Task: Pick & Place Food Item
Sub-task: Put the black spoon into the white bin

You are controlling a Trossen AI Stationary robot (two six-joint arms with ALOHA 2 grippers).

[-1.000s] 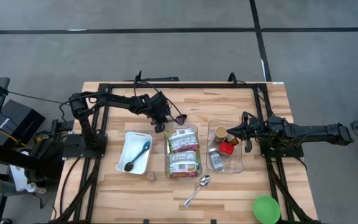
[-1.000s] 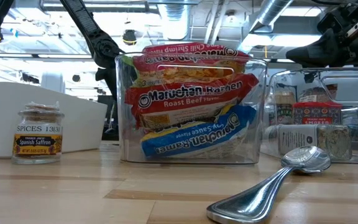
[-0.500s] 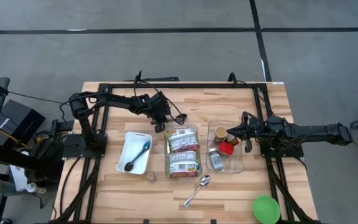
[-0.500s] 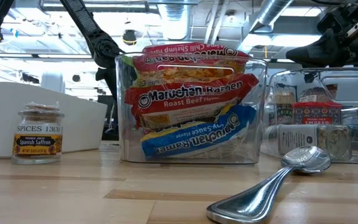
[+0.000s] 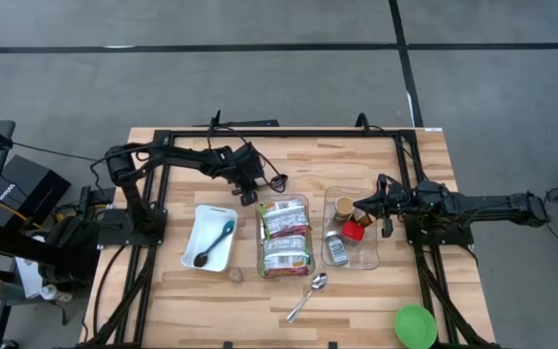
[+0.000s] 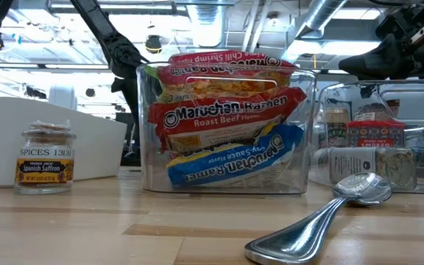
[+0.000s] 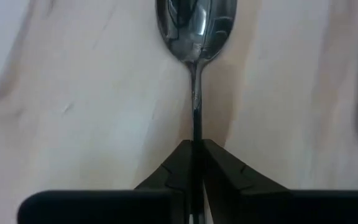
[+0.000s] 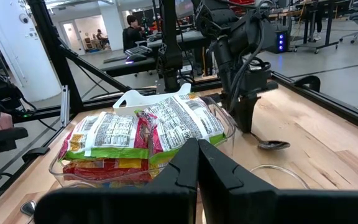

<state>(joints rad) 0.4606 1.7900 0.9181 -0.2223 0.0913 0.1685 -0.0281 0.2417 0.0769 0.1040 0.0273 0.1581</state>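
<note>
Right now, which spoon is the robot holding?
The metal spoon pinched by its handle in the left gripper, behind the ramen bin. The other metal spoon lies loose near the front edge, and the teal spoon rests in the white dish.

A shiny metal spoon's bowl [image 7: 195, 25] runs off the left wrist picture's edge, its thin handle vanishing between the left gripper's dark fingers [image 7: 173, 171].

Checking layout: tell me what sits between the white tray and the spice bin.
The clear bin of ramen packets sits between the white tray and spice bin, per the high view.
</note>
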